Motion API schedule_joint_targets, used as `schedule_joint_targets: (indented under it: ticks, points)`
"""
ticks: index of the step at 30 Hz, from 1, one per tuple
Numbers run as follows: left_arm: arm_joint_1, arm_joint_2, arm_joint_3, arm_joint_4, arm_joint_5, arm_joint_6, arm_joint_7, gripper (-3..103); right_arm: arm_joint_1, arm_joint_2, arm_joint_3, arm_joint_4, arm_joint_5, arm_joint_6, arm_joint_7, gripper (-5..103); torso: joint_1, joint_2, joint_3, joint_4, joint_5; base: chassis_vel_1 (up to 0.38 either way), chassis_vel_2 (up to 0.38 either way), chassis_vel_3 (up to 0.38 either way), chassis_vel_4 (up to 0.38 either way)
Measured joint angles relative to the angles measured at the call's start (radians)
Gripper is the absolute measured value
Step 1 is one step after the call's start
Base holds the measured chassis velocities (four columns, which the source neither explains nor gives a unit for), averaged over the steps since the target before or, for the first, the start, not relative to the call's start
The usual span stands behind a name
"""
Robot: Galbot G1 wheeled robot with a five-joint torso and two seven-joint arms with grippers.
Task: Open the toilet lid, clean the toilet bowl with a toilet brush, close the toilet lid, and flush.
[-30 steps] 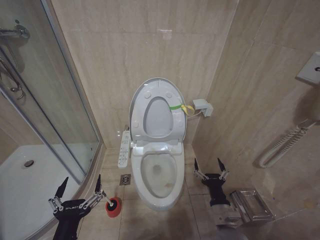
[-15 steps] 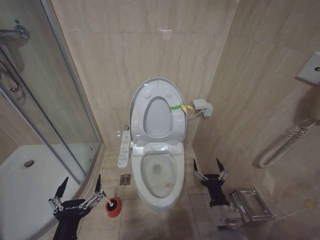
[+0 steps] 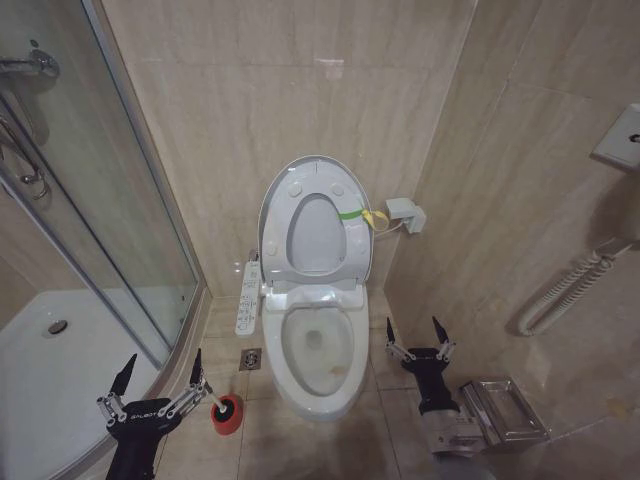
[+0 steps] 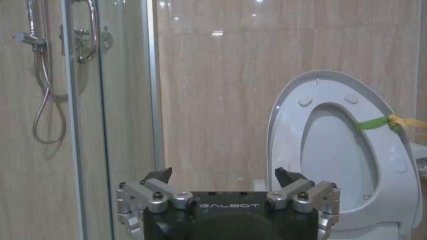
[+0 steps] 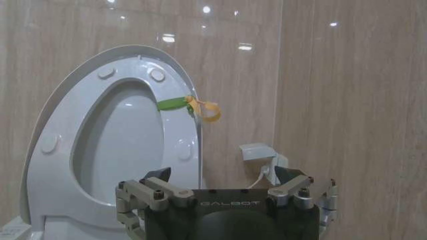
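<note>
A: Head view: the toilet lid (image 3: 312, 172) stands raised against the wall, the toilet bowl (image 3: 318, 352) exposed. The toilet brush (image 3: 222, 409) sits on the floor just beside your left gripper (image 3: 158, 374), fingers spread wide.

B: Handling?

A: Light, stiff, likely slippery; take its slim handle.

B: Wrist views?

A: Both show wide-spread fingers. Your right gripper (image 3: 414, 334) has shifted slightly; nothing else.

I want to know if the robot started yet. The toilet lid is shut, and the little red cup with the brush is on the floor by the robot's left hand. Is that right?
Not quite. The toilet lid is up, leaning back against the wall with the seat, and the toilet bowl is uncovered; the head view shows it. The rest is right: the toilet brush in its red cup stands on the floor by the left hand.
</note>
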Motion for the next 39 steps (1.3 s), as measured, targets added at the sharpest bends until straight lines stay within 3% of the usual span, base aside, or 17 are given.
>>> schedule_joint_targets:
  ticks: [39]
  points:
    - [0.000, 0.000, 0.000, 0.000, 0.000, 0.000, 0.000, 100, 0.000, 0.000, 0.000, -0.001, 0.001, 0.000, 0.001, 100, 0.000, 0.000, 0.000, 0.0000, 0.0000, 0.000, 0.000, 0.000, 0.000]
